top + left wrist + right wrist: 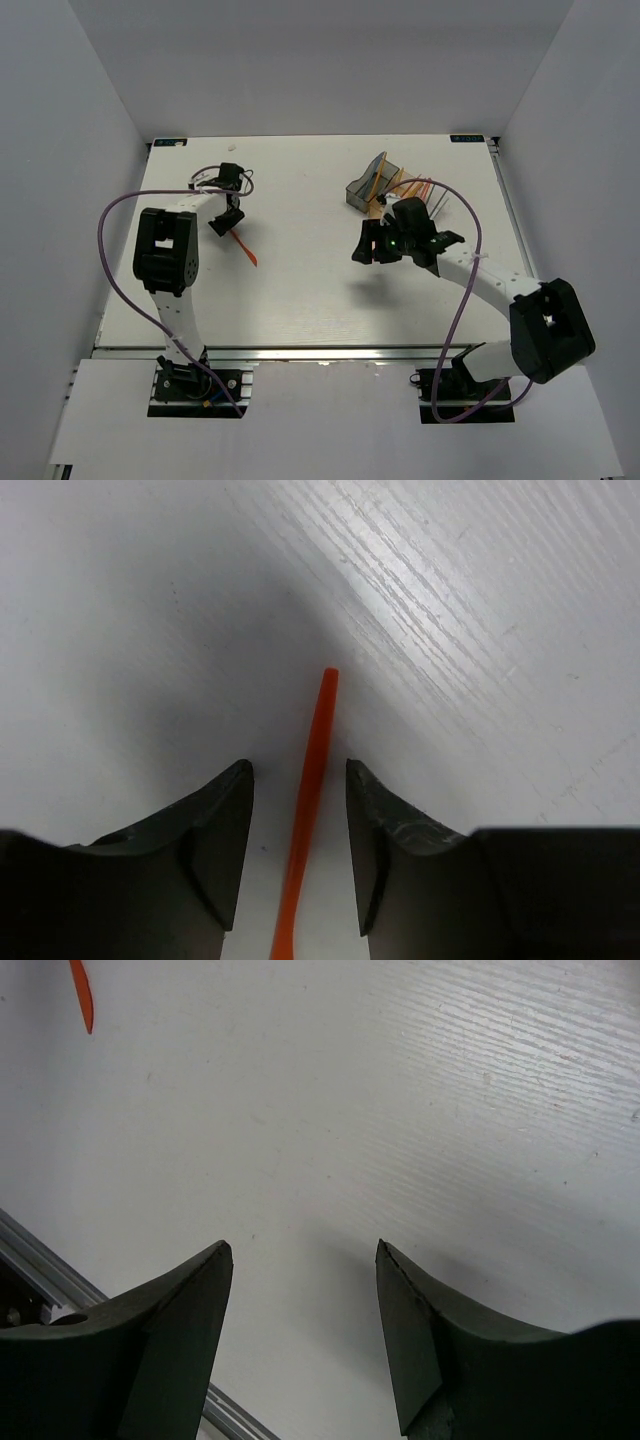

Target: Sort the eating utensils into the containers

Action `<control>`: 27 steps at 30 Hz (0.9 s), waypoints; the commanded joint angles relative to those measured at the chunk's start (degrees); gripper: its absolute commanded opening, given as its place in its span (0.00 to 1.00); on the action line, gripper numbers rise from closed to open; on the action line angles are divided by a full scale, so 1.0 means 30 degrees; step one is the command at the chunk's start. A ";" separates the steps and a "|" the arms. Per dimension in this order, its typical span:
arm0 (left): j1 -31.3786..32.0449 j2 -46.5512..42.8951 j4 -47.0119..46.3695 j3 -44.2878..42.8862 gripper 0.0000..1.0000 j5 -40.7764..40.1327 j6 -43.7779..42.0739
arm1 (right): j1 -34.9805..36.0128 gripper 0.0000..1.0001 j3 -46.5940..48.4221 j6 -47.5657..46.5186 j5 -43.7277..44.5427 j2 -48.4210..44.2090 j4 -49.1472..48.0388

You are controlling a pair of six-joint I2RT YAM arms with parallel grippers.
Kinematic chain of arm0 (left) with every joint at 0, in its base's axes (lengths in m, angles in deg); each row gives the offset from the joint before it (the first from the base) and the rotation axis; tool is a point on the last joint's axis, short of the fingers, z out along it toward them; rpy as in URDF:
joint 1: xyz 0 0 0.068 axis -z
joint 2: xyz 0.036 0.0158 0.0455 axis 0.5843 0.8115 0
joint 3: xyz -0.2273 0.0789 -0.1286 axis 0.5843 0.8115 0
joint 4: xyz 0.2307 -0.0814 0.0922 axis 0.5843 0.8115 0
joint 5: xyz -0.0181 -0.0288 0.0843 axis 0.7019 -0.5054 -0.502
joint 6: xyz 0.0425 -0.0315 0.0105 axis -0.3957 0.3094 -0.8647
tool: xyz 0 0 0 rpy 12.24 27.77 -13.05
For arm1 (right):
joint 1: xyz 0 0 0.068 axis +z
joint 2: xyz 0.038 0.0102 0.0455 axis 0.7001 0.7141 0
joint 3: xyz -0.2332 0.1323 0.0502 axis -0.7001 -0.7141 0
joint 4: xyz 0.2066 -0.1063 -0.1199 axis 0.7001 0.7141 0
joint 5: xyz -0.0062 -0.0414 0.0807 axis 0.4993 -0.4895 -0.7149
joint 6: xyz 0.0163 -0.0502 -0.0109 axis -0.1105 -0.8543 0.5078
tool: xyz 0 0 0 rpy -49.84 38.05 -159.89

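White table (300,300). The right gripper (375,245) hangs over it just on the near side of the bins (372,185), fingers spread, nothing between them in the wrist view (305,1250). The left gripper (228,222) is at far left, low, fingers spread (299,770) either side of one orange utensil (312,750) lying on the table. There are gaps on both sides, so it is not pinched. The bins sit a little right of centre. Orange and dark utensils (385,180) stick out, the rest partly hidden by the right arm.

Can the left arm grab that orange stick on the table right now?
Probably yes. The orange stick sits between the left arm's open jaws, with a gap on each side, and nothing I can see blocks them from closing.
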 commanded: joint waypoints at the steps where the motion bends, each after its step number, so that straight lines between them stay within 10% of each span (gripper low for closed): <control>1: -0.0206 0.0556 0.1078 -0.0711 0.51 -0.0027 0.0400 | 0.0086 0.64 -0.0168 -0.0229 -0.0618 -0.0712 -0.1022; 5: -0.0236 0.0441 0.1141 -0.0362 0.45 0.0321 0.0430 | 0.0087 0.64 -0.0226 -0.0172 -0.1433 -0.0801 -0.1458; 13: -0.0354 0.1260 0.0351 0.0634 0.00 0.2841 -0.1268 | 0.0087 0.64 -0.1221 0.0912 -0.5188 -0.0946 -0.3921; 17: -0.0354 -0.0521 -0.1287 0.2623 0.00 0.3984 -0.1562 | 0.0087 0.66 -0.1602 0.1263 -0.6618 -0.0977 -0.5032; 21: 0.0463 -0.3889 -0.4531 0.5084 0.00 0.5798 -0.1854 | 0.0116 0.89 -0.1925 0.2138 -0.8145 -0.0101 -0.7169; 27: 0.2954 -0.6998 -0.7205 0.7167 0.00 0.9195 -0.2909 | 0.0730 0.89 -0.1312 0.4075 -0.7594 0.1919 -0.9926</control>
